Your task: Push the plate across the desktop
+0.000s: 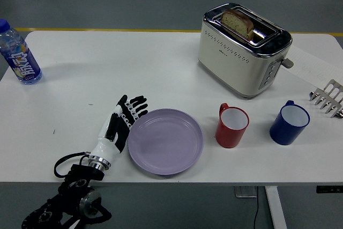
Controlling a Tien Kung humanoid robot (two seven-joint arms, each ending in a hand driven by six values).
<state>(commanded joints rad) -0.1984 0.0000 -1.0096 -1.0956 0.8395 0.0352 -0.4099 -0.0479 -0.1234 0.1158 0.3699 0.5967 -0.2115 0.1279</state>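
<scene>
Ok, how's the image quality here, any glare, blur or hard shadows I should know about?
Head view: even, soft overhead light and sharp focus; faint shadows beside the toaster and bottle; a mild sheen on the purple plate, no blown-out glare; the left robot hand is crisp, without motion blur.

Far left: water bottle (19, 54), upright. Far right of centre: cream toaster (244, 49) holding a bread slice (238, 23). Nearer: red mug (232, 126) beside blue mug (289, 123). Right edge: metal rack (328, 98).
</scene>
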